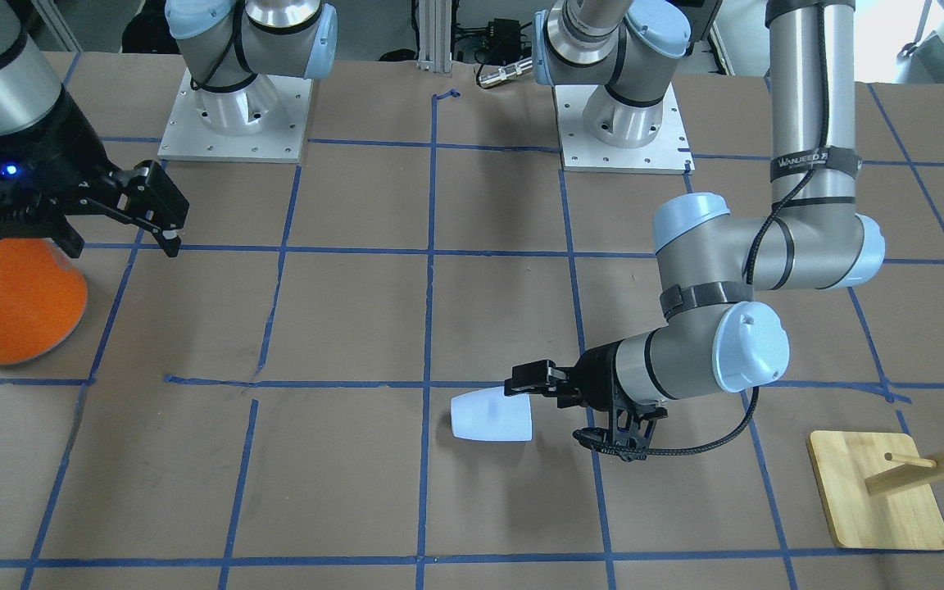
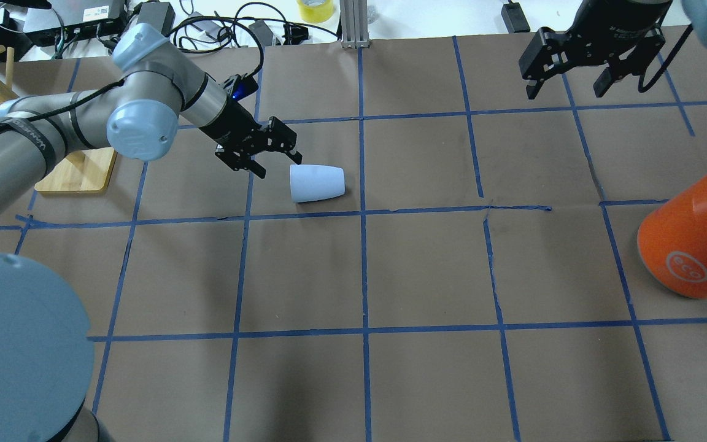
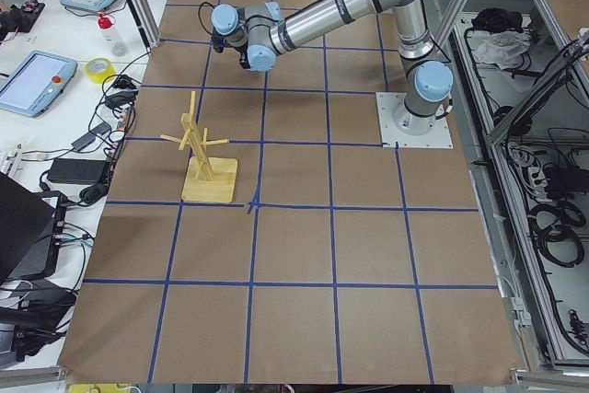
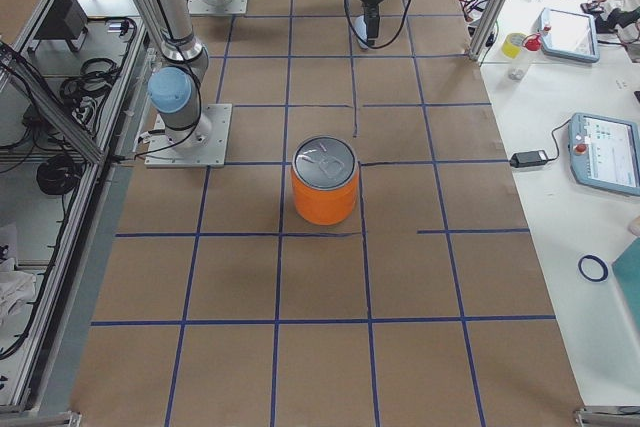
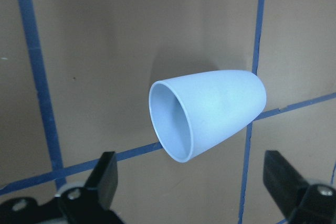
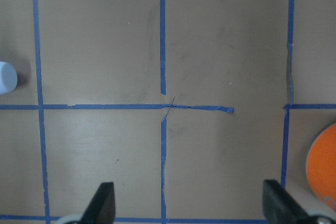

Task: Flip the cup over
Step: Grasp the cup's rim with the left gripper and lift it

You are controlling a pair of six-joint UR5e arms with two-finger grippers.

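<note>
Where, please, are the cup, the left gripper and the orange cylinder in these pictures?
cup (image 2: 316,183): overhead exterior view, on its side wall as it lies tipped over.
left gripper (image 2: 280,164): overhead exterior view, midway between its open fingertips.
orange cylinder (image 2: 688,255): overhead exterior view, on its orange side wall.

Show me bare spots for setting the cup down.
Bare: the wide stretch between the cup and the orange cylinder, and the whole row nearest the robot. Crowded: by the left tool and wooden stand.

Overhead faces forward-down; front view opposes it; left wrist close; all share cup (image 2: 316,183).
</note>
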